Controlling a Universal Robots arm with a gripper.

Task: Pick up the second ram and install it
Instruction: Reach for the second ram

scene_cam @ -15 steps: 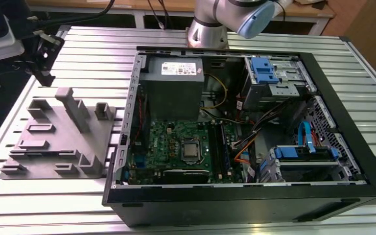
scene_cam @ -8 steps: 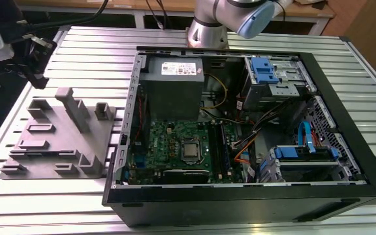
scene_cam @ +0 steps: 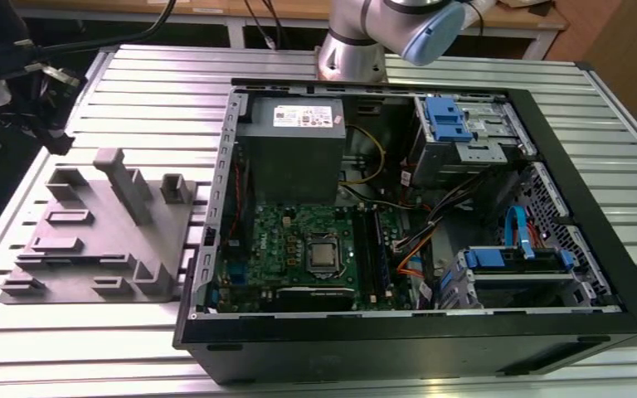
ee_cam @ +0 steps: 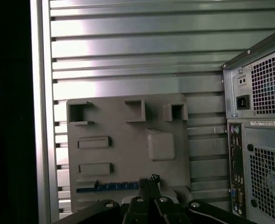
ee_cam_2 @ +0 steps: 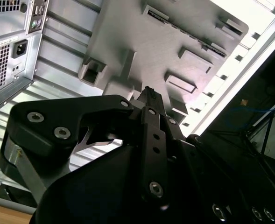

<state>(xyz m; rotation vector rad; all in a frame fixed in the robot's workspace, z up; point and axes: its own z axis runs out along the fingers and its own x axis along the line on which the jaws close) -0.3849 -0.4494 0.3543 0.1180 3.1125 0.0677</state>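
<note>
Aluminium slatted table carries an open black computer case and a grey holder block. The gripper hangs over the block, fingers closed together, empty. The second ram stands on edge in the block, well below the fingertips.

Raised block near ram; computer case beside fixture.

- A grey holder with several recesses lay on the ribbed metal worktop.
- The second ram, a thin blue strip, stood along one edge of the holder.
- The tool, its fingertips together, hung high above the holder.
- A computer case showed its vented rear beside the holder.
</note>
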